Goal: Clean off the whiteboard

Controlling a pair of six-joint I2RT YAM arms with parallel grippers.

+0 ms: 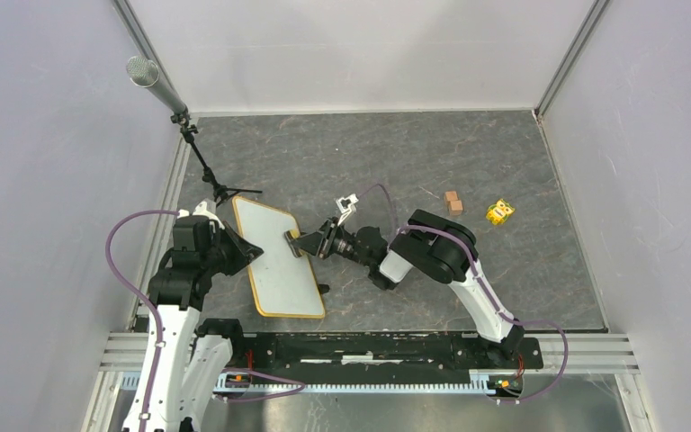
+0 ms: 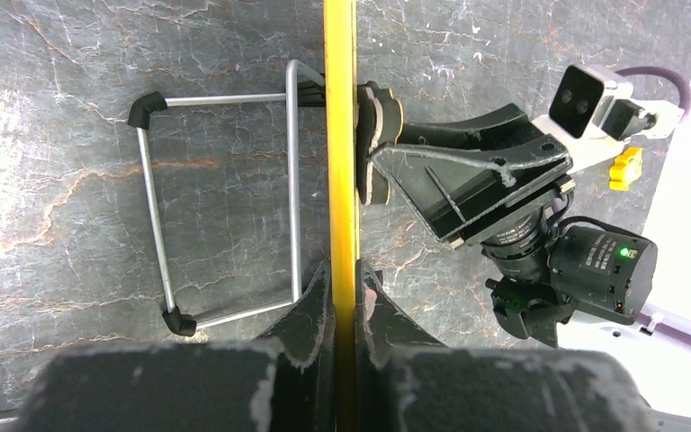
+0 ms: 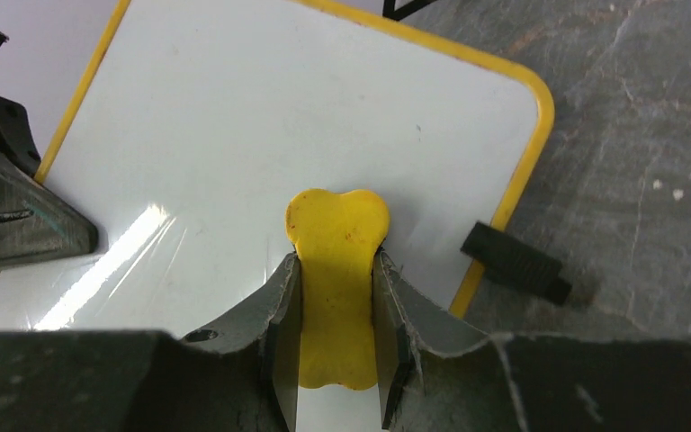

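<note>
Tally first: we count one whiteboard, one yellow eraser, two tan blocks side by side, one small yellow object just beside them, and one microphone on a thin black tripod at the far left corner. The whiteboard stands on the counter, left of centre between the two arms. Its yellow frame runs all round, and the white face looks blank to us, apart from a streak of glare. In the left wrist view we see the board edge-on, with one wire stand behind it that has black tips. The left arm rises from the near edge and bends in toward the board's left side. The left gripper is clenched on the yellow frame, one finger on each face. The right arm reaches across from the right, folded at the elbow, with its wrist pointing left at the board's face. The right gripper is clamped on the eraser. The eraser's dark felt side is pressed against the white surface near the board's right edge. The blocks and the yellow object lie well apart from the board, on the right of the counter.
</note>
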